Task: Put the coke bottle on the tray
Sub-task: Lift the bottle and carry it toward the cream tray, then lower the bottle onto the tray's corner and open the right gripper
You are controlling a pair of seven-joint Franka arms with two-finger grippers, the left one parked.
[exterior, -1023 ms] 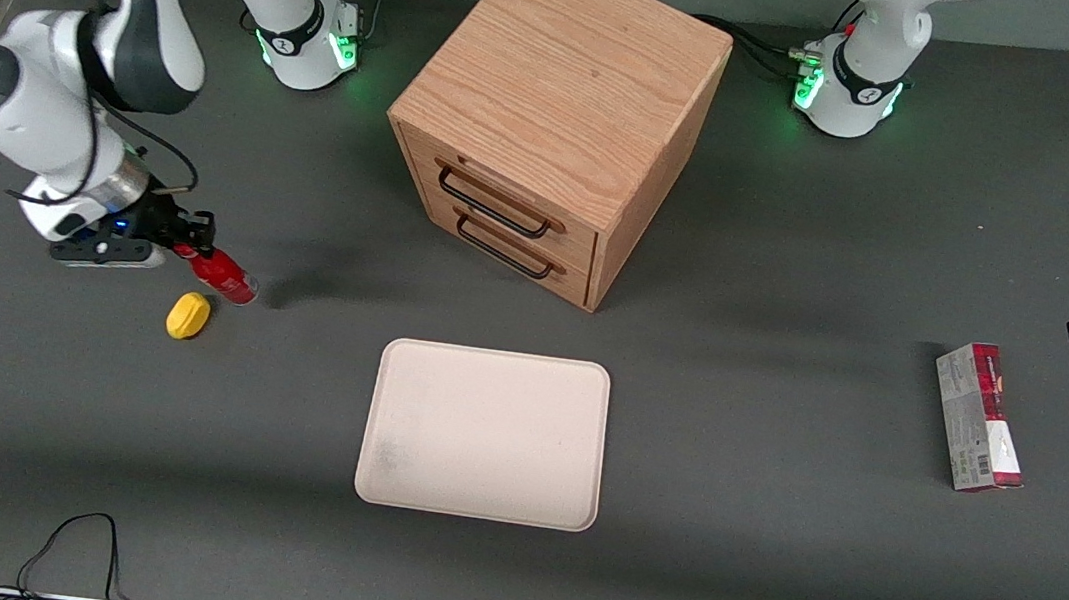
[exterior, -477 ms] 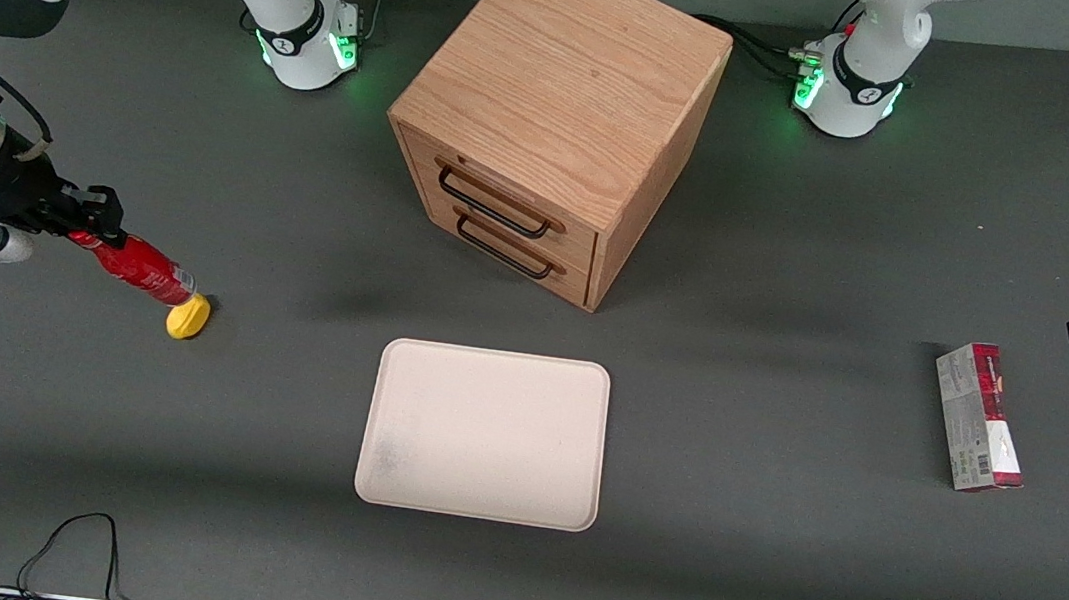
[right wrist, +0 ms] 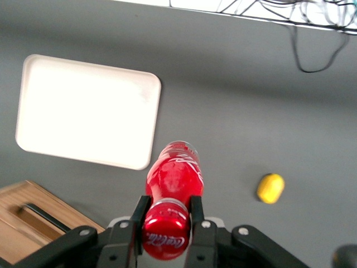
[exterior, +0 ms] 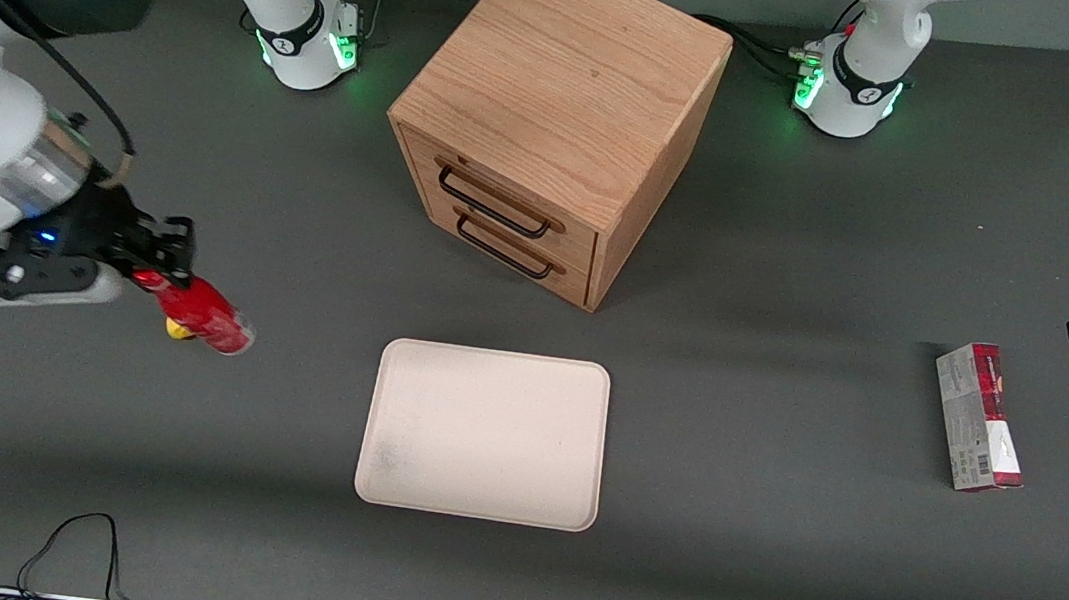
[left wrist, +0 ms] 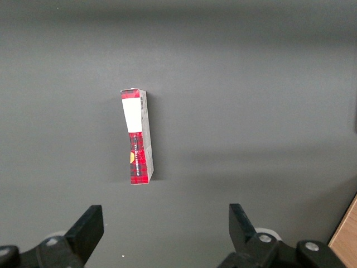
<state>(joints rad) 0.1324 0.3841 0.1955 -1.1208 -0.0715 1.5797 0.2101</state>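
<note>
The dark grey table (exterior: 766, 568) carries the tray (exterior: 483, 433), with the wooden drawer cabinet (exterior: 555, 121) farther from the front camera than it, a yellow lump (right wrist: 270, 188) toward the working arm's end, a red-and-grey carton (exterior: 978, 417) toward the parked arm's end, while the gripper (exterior: 159, 259) holds the coke bottle (exterior: 203, 315) above the table.

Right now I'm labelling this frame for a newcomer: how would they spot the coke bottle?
Start at the cream tray and look toward the working arm's end of the table. There the tool is shut on the coke bottle by its cap end, above a yellow lump. It is red and narrow-necked.

Gripper (right wrist: 165, 215) clamps coke bottle (right wrist: 174, 177) — above table (right wrist: 234, 111).
</note>
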